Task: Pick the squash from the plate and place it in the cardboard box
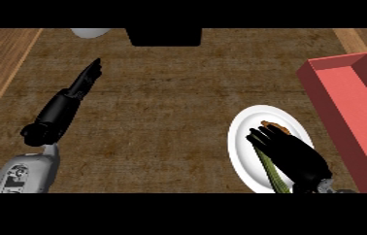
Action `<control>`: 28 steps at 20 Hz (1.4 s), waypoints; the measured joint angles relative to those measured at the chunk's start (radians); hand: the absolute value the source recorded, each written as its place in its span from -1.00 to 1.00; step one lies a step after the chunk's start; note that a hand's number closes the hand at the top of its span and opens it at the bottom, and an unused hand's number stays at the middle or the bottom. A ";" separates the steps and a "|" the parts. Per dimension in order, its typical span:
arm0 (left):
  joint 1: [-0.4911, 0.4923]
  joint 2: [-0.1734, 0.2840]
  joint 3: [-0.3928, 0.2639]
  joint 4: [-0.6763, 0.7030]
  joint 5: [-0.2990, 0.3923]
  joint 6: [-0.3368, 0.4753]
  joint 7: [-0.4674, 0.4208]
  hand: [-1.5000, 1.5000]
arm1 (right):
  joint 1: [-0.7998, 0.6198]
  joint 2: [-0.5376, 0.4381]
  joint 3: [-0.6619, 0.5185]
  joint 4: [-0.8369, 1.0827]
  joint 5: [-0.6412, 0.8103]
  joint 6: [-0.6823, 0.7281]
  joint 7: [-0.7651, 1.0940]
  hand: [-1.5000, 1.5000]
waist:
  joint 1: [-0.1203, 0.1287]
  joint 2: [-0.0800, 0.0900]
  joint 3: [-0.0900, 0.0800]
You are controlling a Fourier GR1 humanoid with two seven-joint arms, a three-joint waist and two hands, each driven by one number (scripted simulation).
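At the left of the head view the left hand (84, 81) lies out over the brown counter (165, 112), its fingers straight and together, touching nothing and nowhere near the task's things; it looks to be idle. Further along the top edge sit a pale round object (90, 32), only partly in view, and a dark block (163, 36), neither of which I can identify. Right of centre stands the white plate (245, 146), and over it the right hand (294, 154) reaches in from the lower edge, covering much of what the plate holds. The squash (269, 168) shows as a green striped length running along the inner side of the hand, with a small brown-orange bit (276, 128) peeking past the fingertips that may be its end. The fingers lie down along the squash, but whether they are curled round it or only resting on top I cannot tell. The squash appears to rest on the plate, so I judge the task to be at the grasp: the pick is not finished, and the lift and carry remain. At the far right the red-walled box (323, 81) stands just beside the plate, and the part of its inside that shows holds nothing.
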 measured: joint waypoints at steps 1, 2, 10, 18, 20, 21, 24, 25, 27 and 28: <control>-0.015 -0.005 -0.001 0.009 -0.008 0.001 0.004 0.00 | -0.004 0.002 -0.006 0.017 0.003 -0.004 -0.012 -1.00 | 0.000 0.000 0.000; -0.003 -0.006 0.000 -0.009 -0.010 -0.002 0.008 0.00 | -0.010 0.005 -0.012 0.045 0.007 -0.018 -0.027 -1.00 | 0.001 0.000 0.000; -0.005 -0.018 0.013 -0.012 -0.020 -0.013 0.014 0.00 | -0.035 0.021 0.004 0.142 0.051 -0.165 -0.153 1.00 | 0.001 -0.004 -0.005; -0.003 -0.034 0.020 -0.020 -0.030 -0.020 0.020 0.00 | -0.049 0.061 0.000 0.168 0.088 -0.323 -0.239 1.00 | 0.001 -0.005 -0.005; -0.010 -0.032 0.024 -0.012 -0.033 -0.024 0.015 0.00 | -0.060 0.086 -0.016 0.160 0.078 -0.339 -0.231 1.00 | 0.000 -0.003 -0.004; -0.010 -0.033 0.022 -0.014 -0.034 -0.024 0.013 0.00 | -0.084 0.116 -0.039 0.183 0.072 -0.334 -0.198 1.00 | 0.003 -0.002 -0.003; -0.018 -0.037 0.016 -0.011 -0.037 -0.025 0.009 0.00 | -0.172 0.208 -0.159 0.249 0.039 -0.316 -0.043 1.00 | 0.014 0.006 -0.001; -0.022 -0.034 0.017 -0.009 -0.037 -0.027 0.007 0.00 | -0.201 0.237 -0.205 0.271 0.029 -0.316 0.018 1.00 | 0.018 0.009 0.000; -0.028 -0.034 0.013 -0.010 -0.035 -0.034 0.007 0.00 | -0.281 0.282 -0.285 0.318 0.024 -0.326 0.130 1.00 | 0.030 0.012 0.001; -0.028 -0.039 0.007 -0.009 -0.037 -0.034 0.007 0.00 | -0.324 0.302 -0.315 0.343 0.029 -0.339 0.183 1.00 | 0.033 0.012 0.001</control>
